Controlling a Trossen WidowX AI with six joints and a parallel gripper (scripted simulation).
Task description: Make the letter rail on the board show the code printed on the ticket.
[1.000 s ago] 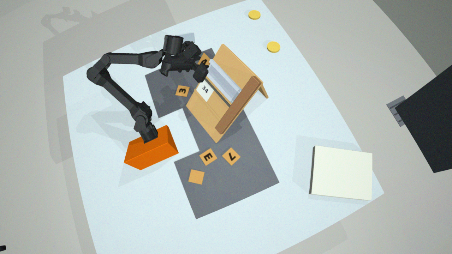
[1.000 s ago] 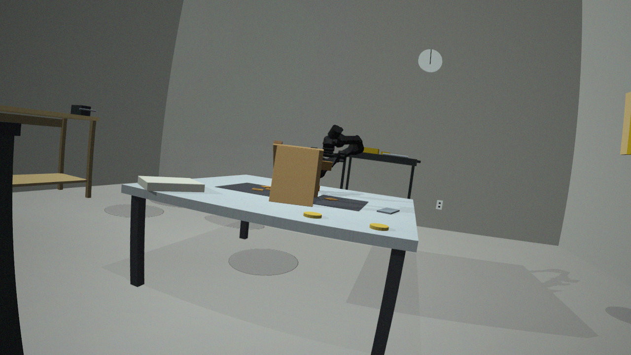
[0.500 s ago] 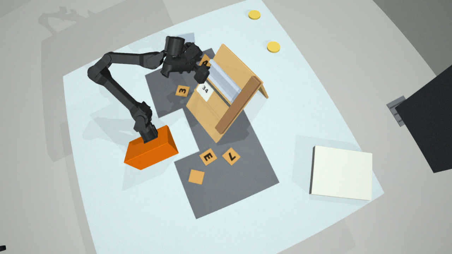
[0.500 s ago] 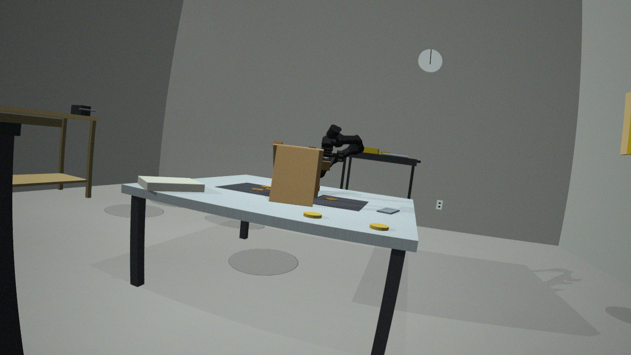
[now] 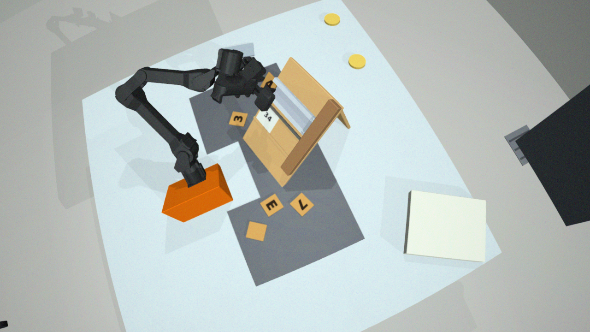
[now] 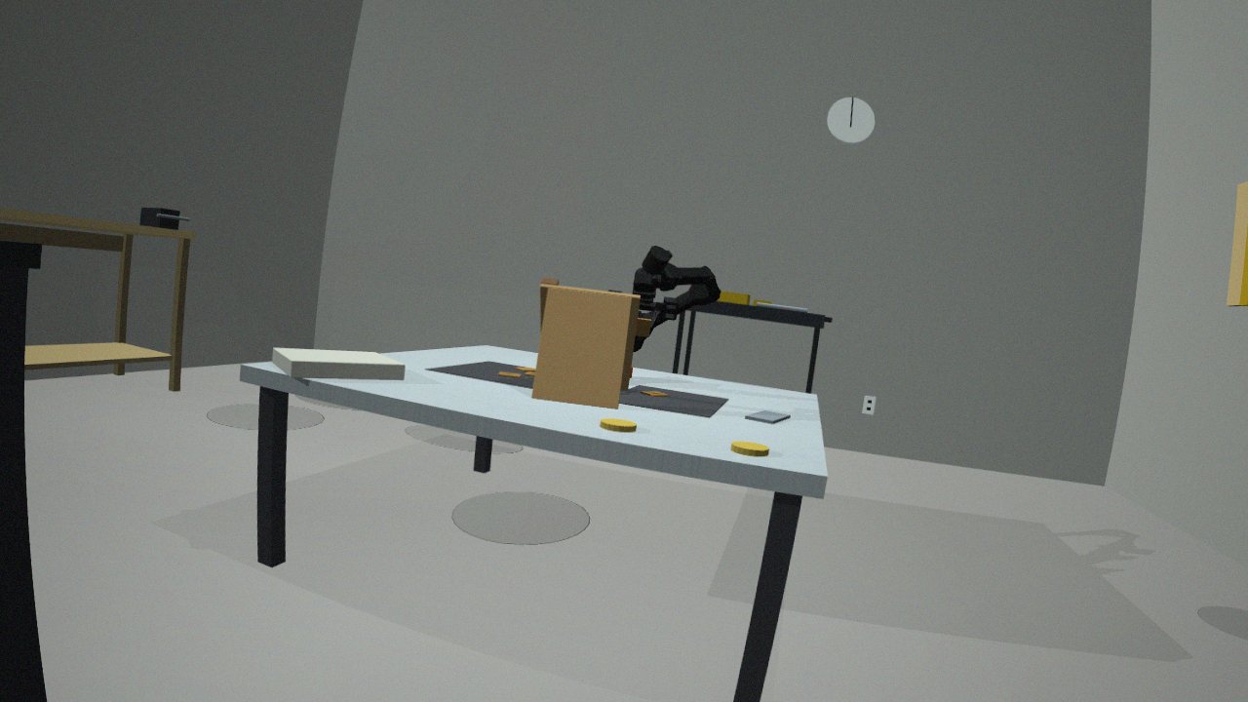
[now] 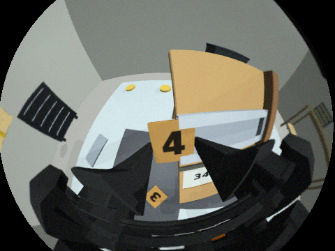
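The pincer (image 7: 173, 163) is clamped on the tile marked 4 (image 7: 173, 143), held off the desk (image 5: 136, 256) at the open end of the rail (image 5: 293, 108). In the wrist view the tile stands on edge with its face toward the camera, the 4 upright, its right edge just at the rail's mouth. The rail is a pale grey channel whose long axis runs across the sloping face of the board (image 5: 307, 88), from the pincer's end to the dark wooden stop bar (image 5: 313, 136) at the far end. No tile shows inside the channel.

The ticket (image 5: 267, 118), reading 34, sits on the board just below the rail. The tile marked 3 (image 5: 238, 119) lies flat on the grey mat (image 5: 206, 123) beside the board, near the ticket.
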